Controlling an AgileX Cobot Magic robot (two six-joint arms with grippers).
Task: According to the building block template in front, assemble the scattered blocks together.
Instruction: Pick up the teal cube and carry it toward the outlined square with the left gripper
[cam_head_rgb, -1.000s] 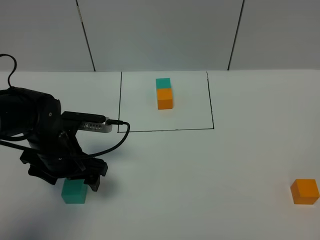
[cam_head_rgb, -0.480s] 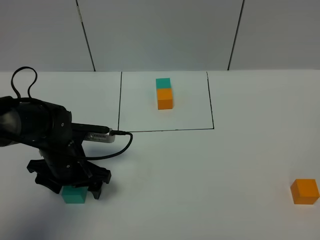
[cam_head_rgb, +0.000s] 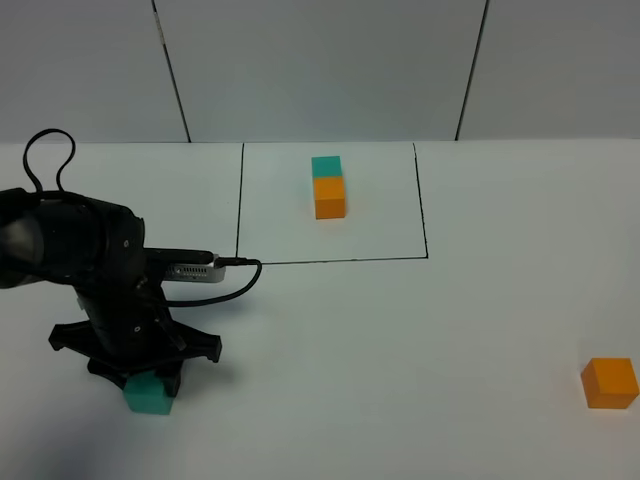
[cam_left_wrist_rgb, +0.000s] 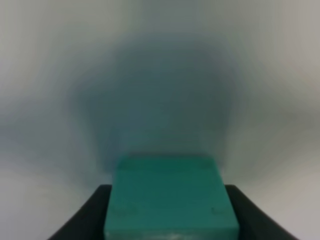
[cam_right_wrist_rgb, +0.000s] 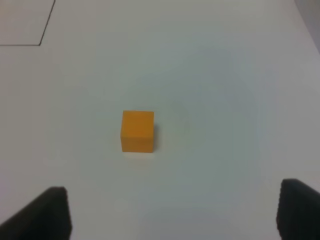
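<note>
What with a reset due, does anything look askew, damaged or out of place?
Nothing stands out. The template pair sits square inside its frame, the left gripper clamps the teal cube, and the orange cube lies flat, untouched by the open right gripper.

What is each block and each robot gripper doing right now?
Loose teal cube: on the table, clamped between the left jaws.
Loose orange cube: alone on the table, untouched.
Template pair: teal and orange cubes joined, inside the black rectangle.
Left gripper: shut on the teal cube.
Right gripper: open, jaws wide apart, holding nothing.
</note>
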